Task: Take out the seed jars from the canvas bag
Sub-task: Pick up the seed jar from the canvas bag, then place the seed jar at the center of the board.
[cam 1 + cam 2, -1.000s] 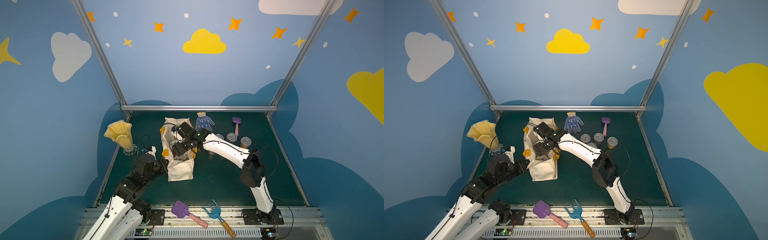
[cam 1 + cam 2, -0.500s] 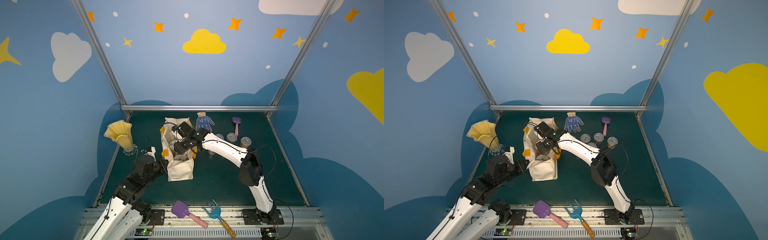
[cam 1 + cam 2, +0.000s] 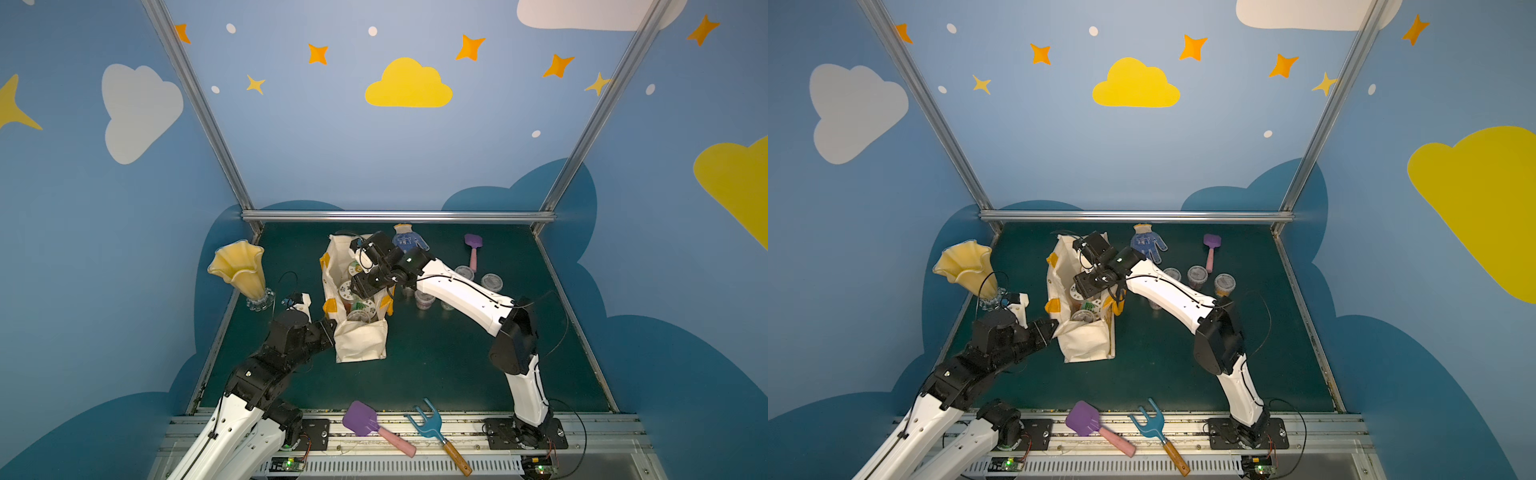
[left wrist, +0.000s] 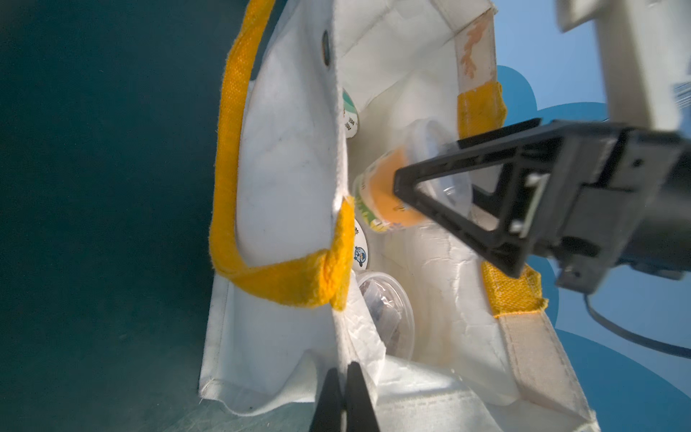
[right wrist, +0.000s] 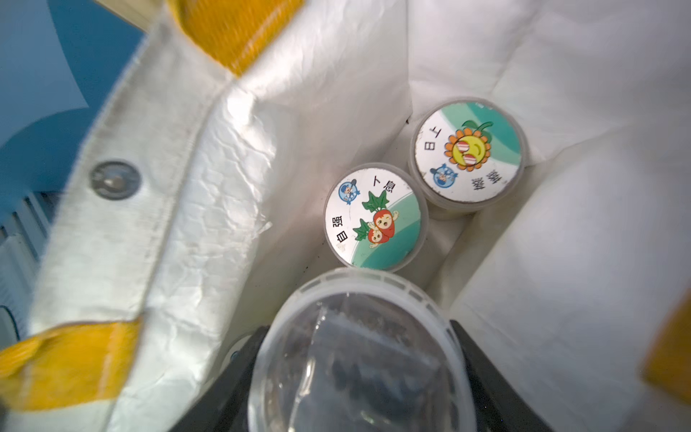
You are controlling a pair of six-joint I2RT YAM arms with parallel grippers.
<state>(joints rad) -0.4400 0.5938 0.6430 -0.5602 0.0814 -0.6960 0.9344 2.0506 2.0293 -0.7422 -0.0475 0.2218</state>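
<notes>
The cream canvas bag (image 3: 361, 340) (image 3: 1088, 345) stands open on the green table. My left gripper (image 3: 332, 328) (image 4: 346, 370) is shut on the bag's near rim. My right gripper (image 3: 357, 291) (image 4: 428, 164) reaches into the bag's mouth and is shut on a small clear lidded seed jar (image 4: 381, 194) (image 5: 359, 355) of orange-brown seeds, which hangs tilted inside the bag. Below it stand two jars with pictured lids (image 5: 375, 217) (image 5: 467, 149). Another clear cup (image 4: 389, 310) lies near the pinched rim. Several seed jars (image 3: 491, 281) (image 3: 1197, 275) stand on the table right of the bag.
A yellow ruffled vase (image 3: 241, 270) stands at the left edge. A blue glove (image 3: 409, 239) and a purple scoop (image 3: 473, 245) lie at the back. A purple spade (image 3: 365, 419) and a blue hand fork (image 3: 432, 424) rest on the front rail.
My right gripper's jaws have narrowed onto the clear seed jar inside the bag. The left gripper keeps its hold on the rim and has not moved.
</notes>
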